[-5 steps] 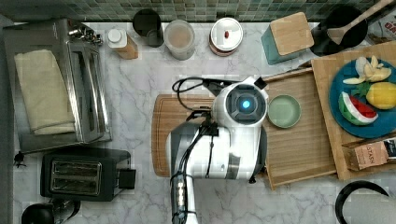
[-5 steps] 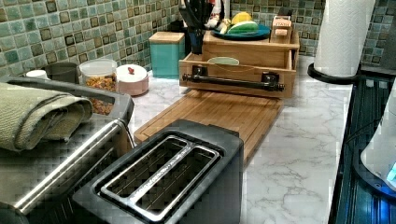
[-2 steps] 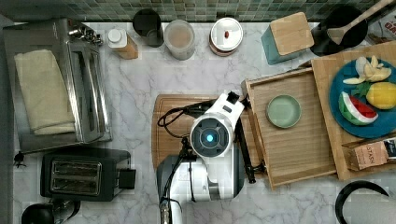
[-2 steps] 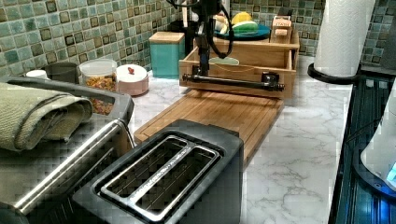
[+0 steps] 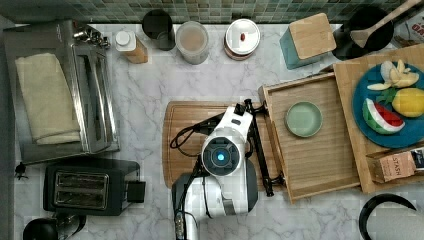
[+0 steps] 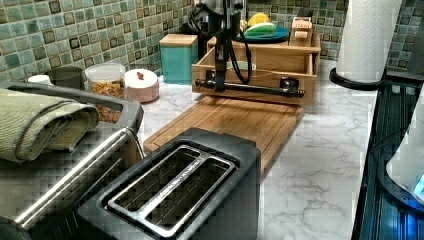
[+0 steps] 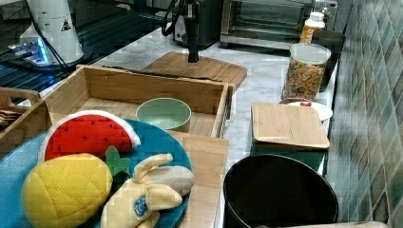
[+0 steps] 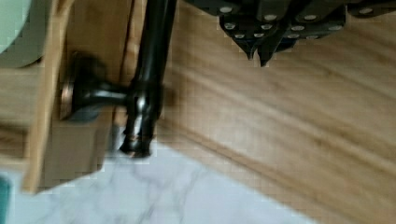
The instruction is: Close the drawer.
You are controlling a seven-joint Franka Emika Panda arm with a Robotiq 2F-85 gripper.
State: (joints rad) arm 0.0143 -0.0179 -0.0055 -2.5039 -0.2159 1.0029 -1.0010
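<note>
Drawer (image 5: 320, 145) sitting pulled out on bench, bowl (image 5: 303, 119) inside. Tool (image 8: 258, 55) hovering beside handle (image 8: 150, 70), fingertips nearly together, gripping nothing. Advice: be pressing squarely against bar, pushing straight inward.

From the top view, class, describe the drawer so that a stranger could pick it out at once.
On the marble counter, look to the top view's right of the cutting board. The drawer is the shallow light-wood tray pulled out there, holding a green bowl. Unlike the board or the teal box's lid, it has a long black bar handle.
</note>
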